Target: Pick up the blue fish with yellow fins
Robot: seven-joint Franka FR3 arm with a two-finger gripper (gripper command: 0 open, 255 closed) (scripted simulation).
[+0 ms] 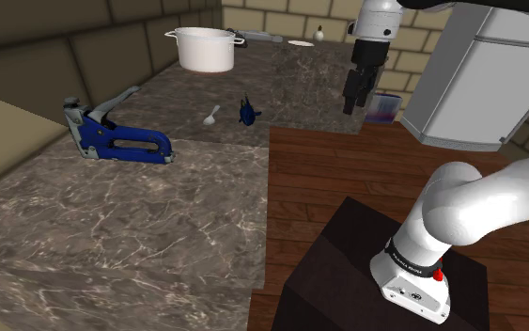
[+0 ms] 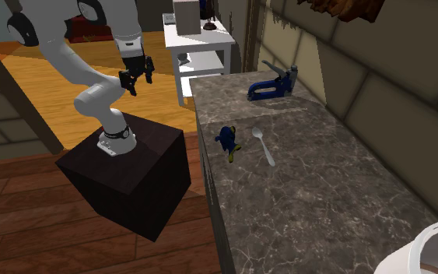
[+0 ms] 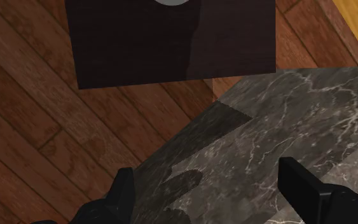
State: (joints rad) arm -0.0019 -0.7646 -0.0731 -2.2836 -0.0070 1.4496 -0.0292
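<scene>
Small blue fish (image 2: pixel 227 136) (image 1: pixel 246 113), yellow fins, on marbled counter beside spoon

pot (image 2: pixel 427 235) cut off at corner | fish (image 1: pixel 247 112) too small, fins unclear | stand (image 3: pixel 171 44) clipped by edge

The surface (image 1: pixel 140 216) carries one blue fish (image 1: pixel 247 112) with yellow fins, one pale spoon (image 1: pixel 212 116), one blue staple gun (image 1: pixel 116 136) and one white pot (image 1: pixel 204 47) with two handles. Beside it are one dark stand (image 1: pixel 337 263) and one white arm (image 1: pixel 459 202).
</scene>
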